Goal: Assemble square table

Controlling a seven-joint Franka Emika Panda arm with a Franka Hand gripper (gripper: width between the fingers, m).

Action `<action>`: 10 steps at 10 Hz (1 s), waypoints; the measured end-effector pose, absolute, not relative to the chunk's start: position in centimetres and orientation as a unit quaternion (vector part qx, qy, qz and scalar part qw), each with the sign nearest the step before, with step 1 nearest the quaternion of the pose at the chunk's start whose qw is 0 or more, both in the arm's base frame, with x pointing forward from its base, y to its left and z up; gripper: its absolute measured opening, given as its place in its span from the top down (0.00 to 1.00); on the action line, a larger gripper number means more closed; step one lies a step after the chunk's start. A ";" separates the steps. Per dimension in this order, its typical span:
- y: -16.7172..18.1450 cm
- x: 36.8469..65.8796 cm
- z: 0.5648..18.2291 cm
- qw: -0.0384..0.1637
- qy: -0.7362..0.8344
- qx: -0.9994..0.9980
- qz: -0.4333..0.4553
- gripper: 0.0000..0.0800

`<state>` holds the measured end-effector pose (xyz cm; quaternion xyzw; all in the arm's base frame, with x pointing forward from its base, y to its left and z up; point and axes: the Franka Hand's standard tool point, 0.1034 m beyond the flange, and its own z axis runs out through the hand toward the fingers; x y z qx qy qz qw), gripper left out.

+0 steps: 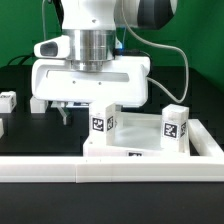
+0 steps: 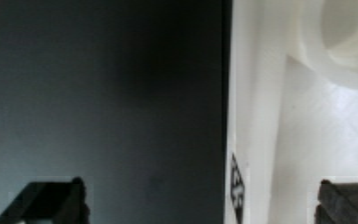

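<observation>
Your pincer stands wide and empty over the top's rim, one finger above white plastic, the other above bare worktop. The top lies just beside the rail that borders the worktop's edge. A leg stands at the top's corner nearest the pincer and a second leg by its far side; you cannot tell whether either is seated. A third leg waits loose near the worktop's edge, so you're likely about halfway.

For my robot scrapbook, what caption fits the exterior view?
Open gripper hovers over the edge of the square table top; one leg and another leg stand upright on it.
</observation>
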<state>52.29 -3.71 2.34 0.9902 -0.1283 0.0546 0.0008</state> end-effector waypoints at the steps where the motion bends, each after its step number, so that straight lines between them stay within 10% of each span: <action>1: -3.6 52.3 1.8 0.005 -0.127 0.990 0.058 0.19; 5: -2.5 52.3 1.1 0.008 -0.125 0.990 0.060 0.20; 7: -2.5 52.3 1.1 0.008 -0.125 0.990 0.060 0.65; 10: -2.5 52.3 1.2 0.008 -0.125 0.990 0.060 0.93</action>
